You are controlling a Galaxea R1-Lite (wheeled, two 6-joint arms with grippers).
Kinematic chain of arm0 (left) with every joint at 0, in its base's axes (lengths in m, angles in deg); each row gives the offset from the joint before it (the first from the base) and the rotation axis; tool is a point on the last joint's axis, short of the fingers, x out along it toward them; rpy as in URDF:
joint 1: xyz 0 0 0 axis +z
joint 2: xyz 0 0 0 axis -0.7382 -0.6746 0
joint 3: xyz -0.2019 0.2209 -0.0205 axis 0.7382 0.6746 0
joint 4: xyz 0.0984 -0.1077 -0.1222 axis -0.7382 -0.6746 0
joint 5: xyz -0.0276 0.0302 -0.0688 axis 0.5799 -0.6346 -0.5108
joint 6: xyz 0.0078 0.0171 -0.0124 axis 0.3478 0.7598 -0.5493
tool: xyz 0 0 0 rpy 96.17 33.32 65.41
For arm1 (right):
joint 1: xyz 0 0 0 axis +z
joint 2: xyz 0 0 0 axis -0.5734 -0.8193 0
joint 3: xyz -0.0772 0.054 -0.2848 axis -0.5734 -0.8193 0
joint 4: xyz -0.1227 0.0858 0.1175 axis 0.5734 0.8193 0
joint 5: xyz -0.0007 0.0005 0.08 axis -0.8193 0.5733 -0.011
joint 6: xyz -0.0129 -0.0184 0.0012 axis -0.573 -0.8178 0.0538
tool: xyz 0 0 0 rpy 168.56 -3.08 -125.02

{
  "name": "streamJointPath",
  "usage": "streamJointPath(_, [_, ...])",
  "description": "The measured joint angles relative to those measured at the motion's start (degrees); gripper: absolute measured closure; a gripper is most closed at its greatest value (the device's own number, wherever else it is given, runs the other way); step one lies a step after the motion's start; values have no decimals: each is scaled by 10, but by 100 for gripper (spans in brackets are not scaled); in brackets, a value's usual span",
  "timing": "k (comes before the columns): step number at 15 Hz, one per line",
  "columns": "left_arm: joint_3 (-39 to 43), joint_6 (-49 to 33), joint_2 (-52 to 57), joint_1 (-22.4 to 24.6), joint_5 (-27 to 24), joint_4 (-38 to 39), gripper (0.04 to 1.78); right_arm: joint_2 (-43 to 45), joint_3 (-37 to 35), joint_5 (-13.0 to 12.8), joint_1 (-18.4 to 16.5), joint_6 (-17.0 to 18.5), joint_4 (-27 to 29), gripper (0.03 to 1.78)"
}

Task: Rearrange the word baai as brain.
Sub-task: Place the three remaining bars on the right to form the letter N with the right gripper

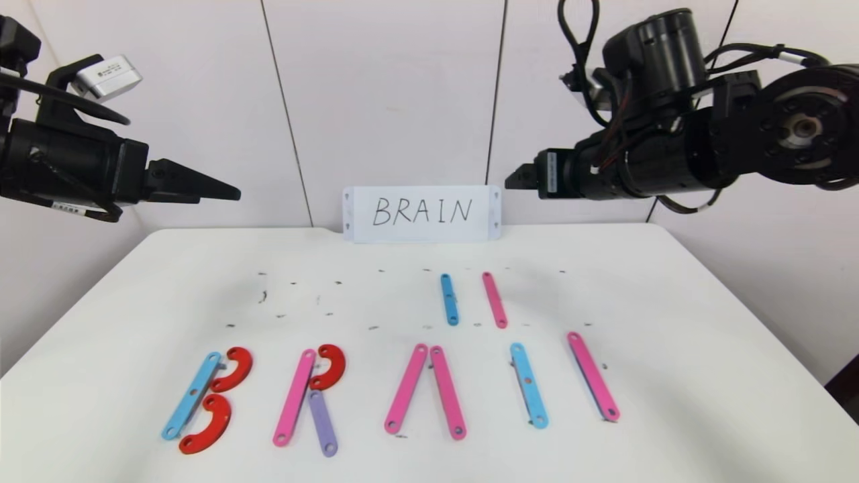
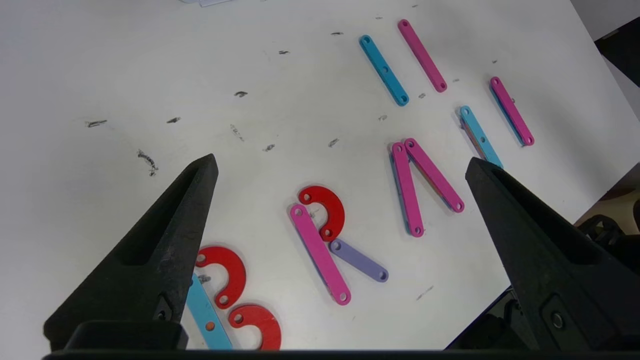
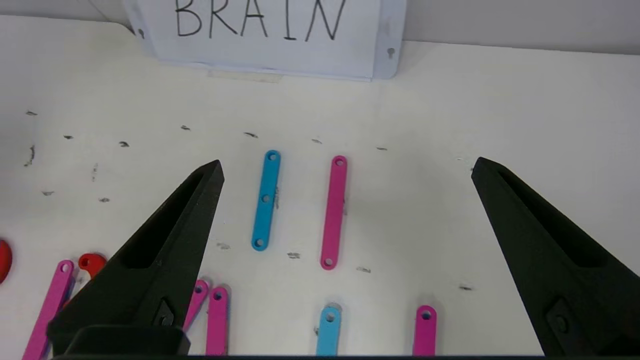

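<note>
Flat plastic letter pieces lie in a row near the table's front. A light-blue bar (image 1: pixel 192 396) with two red curves (image 1: pixel 233 369) forms a B. A pink bar (image 1: pixel 294 397), a red curve (image 1: pixel 328 366) and a purple bar (image 1: pixel 323 422) form an R. Two pink bars (image 1: pixel 407 388) lean together like an A without a crossbar. A light-blue bar (image 1: pixel 528 384) and a pink bar (image 1: pixel 592 384) stand apart to the right. My left gripper (image 1: pixel 231 194) and right gripper (image 1: pixel 513 180) hang high above the table, both open and empty.
A light-blue bar (image 1: pixel 449 299) and a pink bar (image 1: pixel 494 300) lie side by side behind the row. A white card (image 1: pixel 421 213) with BRAIN handwritten stands at the table's back edge against the wall. Small dark marks speckle the tabletop.
</note>
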Motion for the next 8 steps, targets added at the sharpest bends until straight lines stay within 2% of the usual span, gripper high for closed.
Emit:
streamJointPath(4, [0, 0, 0, 0, 0, 0, 8, -78, 68, 1, 33, 0, -1, 7])
streamJointPath(8, [0, 0, 0, 0, 0, 0, 8, -157, 100, -4, 54, 3, -6, 7])
